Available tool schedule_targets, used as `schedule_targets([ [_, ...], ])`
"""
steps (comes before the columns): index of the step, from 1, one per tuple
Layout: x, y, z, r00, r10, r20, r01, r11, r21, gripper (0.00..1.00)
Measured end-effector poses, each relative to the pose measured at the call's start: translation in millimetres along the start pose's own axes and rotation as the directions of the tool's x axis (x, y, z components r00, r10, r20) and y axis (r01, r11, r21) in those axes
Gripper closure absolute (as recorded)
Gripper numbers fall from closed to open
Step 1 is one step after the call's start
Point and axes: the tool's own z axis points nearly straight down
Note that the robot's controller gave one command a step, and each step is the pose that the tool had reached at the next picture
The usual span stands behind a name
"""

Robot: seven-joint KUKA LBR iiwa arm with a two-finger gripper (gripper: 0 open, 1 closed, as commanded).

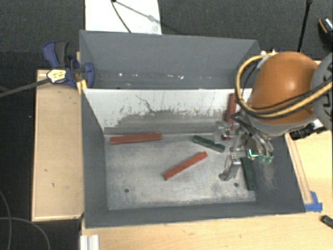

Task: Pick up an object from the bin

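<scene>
My gripper [234,174] is low over the bin floor at the right side, open. A light metal finger [227,172] reaches down to the floor. Just right of it lies a dark green bar [249,177], pointing toward the bin's front; I see nothing between the fingers. A second green bar [208,142] lies just left of the gripper's body, toward the back. A red bar [184,165] lies slantwise in the middle of the floor, left of the gripper.
Another red bar [135,138] lies along the foot of the back wall at the left. A short reddish piece [230,108] leans at the back right corner. The arm's orange dome hangs over the right wall.
</scene>
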Motion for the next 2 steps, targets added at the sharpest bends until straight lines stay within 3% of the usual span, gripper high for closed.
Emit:
schedule_targets([
  [1, -11.8, 36, 153, 0.937, 0.348, 0.001, -0.348, 0.937, -0.001, 0.00],
  [2, -33.9, 32, 155, 0.955, 0.297, 0.010, -0.297, 0.955, -0.002, 0.00],
])
